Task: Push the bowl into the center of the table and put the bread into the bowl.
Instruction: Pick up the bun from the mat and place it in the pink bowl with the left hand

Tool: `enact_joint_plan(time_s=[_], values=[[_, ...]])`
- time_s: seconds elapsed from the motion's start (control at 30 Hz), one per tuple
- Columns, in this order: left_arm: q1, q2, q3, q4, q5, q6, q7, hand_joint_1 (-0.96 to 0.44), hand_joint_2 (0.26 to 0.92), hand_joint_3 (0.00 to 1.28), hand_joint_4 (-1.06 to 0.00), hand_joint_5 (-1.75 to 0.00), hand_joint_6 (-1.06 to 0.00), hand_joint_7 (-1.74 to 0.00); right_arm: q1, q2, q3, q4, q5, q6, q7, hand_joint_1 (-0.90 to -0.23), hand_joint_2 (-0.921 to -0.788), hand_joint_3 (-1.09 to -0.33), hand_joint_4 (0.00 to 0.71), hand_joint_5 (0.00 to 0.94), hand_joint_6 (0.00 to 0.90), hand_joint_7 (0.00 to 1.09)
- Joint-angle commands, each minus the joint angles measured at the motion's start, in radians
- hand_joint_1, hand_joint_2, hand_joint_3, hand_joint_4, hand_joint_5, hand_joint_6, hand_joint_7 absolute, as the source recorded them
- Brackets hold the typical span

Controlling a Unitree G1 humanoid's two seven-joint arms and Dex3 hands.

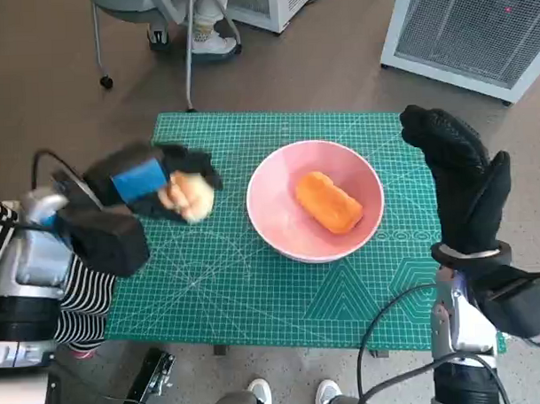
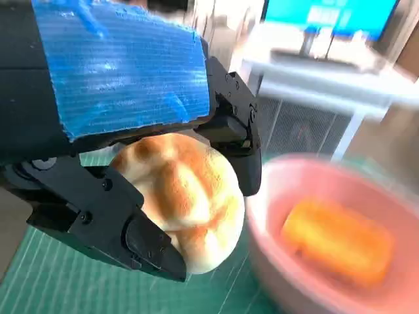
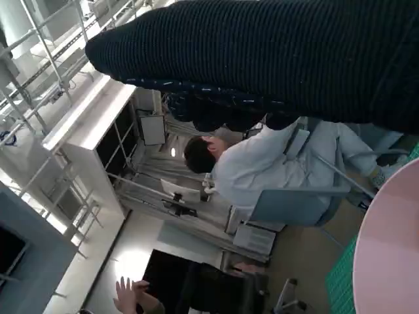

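A pink bowl (image 1: 315, 200) stands near the middle of the green cutting mat (image 1: 282, 290), with an orange loaf-shaped bread (image 1: 329, 202) lying inside it. My left hand (image 1: 154, 179) hangs above the mat to the left of the bowl and grips a round pale bun (image 1: 189, 197). The left wrist view shows the bun (image 2: 183, 196) clamped between the black fingers (image 2: 105, 216), with the bowl (image 2: 340, 275) and the orange bread (image 2: 337, 242) blurred beside it. My right hand (image 1: 460, 178), in the black glove (image 3: 275, 59), is raised at the bowl's right side, fingers stretched out, holding nothing.
The mat covers the small table. A chair on wheels (image 1: 157, 20) and a person's feet (image 1: 207, 40) are beyond the far edge, a white cabinet (image 1: 477, 26) at the far right. Shoes (image 1: 290, 396) show at the near edge. A seated person (image 3: 262, 170) appears in the right wrist view.
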Motion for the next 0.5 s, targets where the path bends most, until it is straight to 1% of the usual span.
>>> enact_joint_plan(time_s=[0.03, 0.2, 0.33, 0.43, 0.5], values=[[-0.047, -0.074, 0.008, -0.084, -0.029, 0.041, 0.038, 0.0, 0.921, 0.08, -0.7, -1.17, -0.57, -1.2, -0.002, 0.003, 0.0, 0.019, 0.011, 0.01, 0.006, -0.697, -0.921, -0.696, 0.194, 0.001, 0.135, 0.38], [-0.076, -0.139, -0.01, -0.097, -0.038, 0.057, 0.05, 0.0, 0.92, 0.1, -0.68, -1.19, -0.55, -1.22, -0.004, 0.003, 0.0, 0.019, 0.012, 0.013, 0.007, -0.697, -0.921, -0.696, 0.195, 0.001, 0.135, 0.38], [-0.096, -0.198, -0.039, -0.091, -0.023, 0.057, 0.064, 0.0, 0.92, 0.08, -0.72, -1.19, -0.58, -1.16, 0.0, 0.005, 0.002, 0.012, 0.012, 0.015, 0.006, -0.697, -0.921, -0.696, 0.195, 0.0, 0.137, 0.38], [-0.108, -0.23, -0.065, -0.071, 0.002, 0.049, 0.077, 0.0, 0.919, 0.06, -0.74, -1.13, -0.6, -1.17, 0.003, 0.005, 0.002, 0.011, 0.011, 0.014, 0.006, -0.697, -0.921, -0.697, 0.194, 0.0, 0.137, 0.38], [-0.12, -0.249, -0.096, -0.051, 0.025, 0.057, 0.069, 0.0, 0.918, 0.05, -0.74, -1.11, -0.61, -1.18, 0.007, 0.004, 0.001, 0.007, 0.014, 0.014, 0.008, -0.697, -0.921, -0.697, 0.194, 0.0, 0.137, 0.38]])
